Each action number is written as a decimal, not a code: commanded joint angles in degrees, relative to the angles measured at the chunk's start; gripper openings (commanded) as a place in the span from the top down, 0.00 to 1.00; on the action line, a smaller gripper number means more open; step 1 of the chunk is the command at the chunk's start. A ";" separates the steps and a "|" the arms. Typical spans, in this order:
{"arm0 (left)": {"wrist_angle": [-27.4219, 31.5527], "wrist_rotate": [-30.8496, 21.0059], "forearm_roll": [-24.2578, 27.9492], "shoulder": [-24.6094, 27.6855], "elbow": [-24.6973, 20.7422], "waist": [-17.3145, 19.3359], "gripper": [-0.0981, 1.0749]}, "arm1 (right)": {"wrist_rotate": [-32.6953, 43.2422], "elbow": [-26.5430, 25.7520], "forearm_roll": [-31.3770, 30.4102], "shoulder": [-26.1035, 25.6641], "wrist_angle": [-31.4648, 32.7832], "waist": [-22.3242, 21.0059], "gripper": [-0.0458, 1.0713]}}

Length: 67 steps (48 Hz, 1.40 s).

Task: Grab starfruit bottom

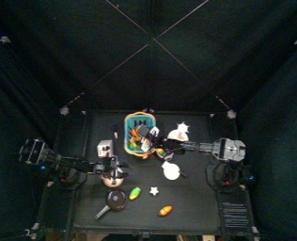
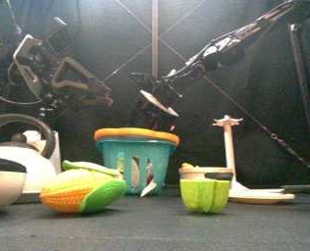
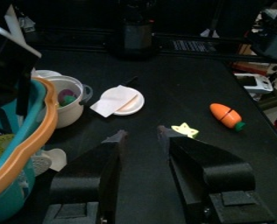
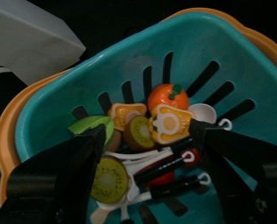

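Note:
The starfruit bottom [image 3: 183, 130] is a small yellow star-shaped piece lying flat on the black table; it also shows in the top view [image 1: 154, 190], in front of the basket. My left gripper [image 3: 141, 138] is open and empty, hanging above the table with the starfruit piece just beyond its fingertips. My right gripper [image 4: 138, 175] is open and empty, held over the teal basket [image 4: 229, 52], which holds toy fruit slices and utensils. In the front view the right gripper [image 2: 155, 98] hangs above the basket's orange rim [image 2: 135, 135].
A toy carrot [image 3: 226, 115] lies beyond the starfruit piece, and a white plate [image 3: 120, 100] and a bowl [image 3: 61, 92] sit near the basket. At the table's front are a corn cob [image 2: 81, 191], a kettle [image 2: 21, 157], the starfruit bottom [image 2: 205, 193] and a white star stand [image 2: 226, 147].

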 commanded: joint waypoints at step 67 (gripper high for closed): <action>-0.53 -0.18 -0.97 -2.02 0.53 0.09 0.26 | 0.00 14.68 8.44 0.88 4.83 33.93 0.04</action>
